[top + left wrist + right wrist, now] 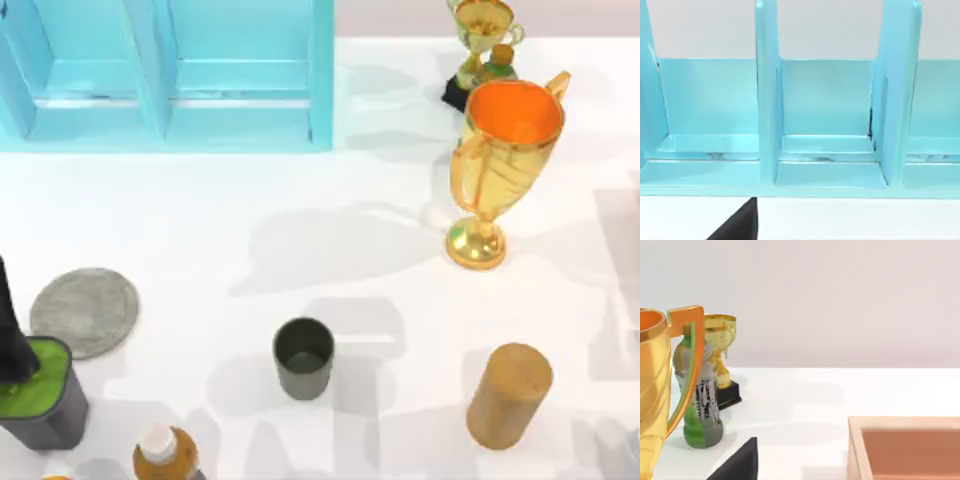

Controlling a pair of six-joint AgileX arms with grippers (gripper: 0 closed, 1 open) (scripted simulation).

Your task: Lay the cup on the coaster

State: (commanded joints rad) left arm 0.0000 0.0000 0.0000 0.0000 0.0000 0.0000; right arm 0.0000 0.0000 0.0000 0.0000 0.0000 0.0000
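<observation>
The cup (pixel 303 358), small, dark grey-green and without a handle, stands upright and open-topped on the white table at front centre. The coaster (pixel 85 312), a flat mottled grey disc, lies on the table at the left, well apart from the cup. Nothing touches either one. A dark piece of my left gripper (pixel 737 225) juts into the left wrist view, facing a light blue shelf (pixel 825 125). A matching dark piece of my right gripper (pixel 737 465) juts into the right wrist view, near the trophies.
The blue shelf (pixel 170 70) fills the back left. A large gold trophy (pixel 500 170), a smaller one (pixel 482 40) and a green bottle (pixel 700 395) stand back right. A tan wooden cylinder (pixel 508 395) is front right, and a grey box with a green top (pixel 40 395) and a bottle (pixel 165 455) are front left.
</observation>
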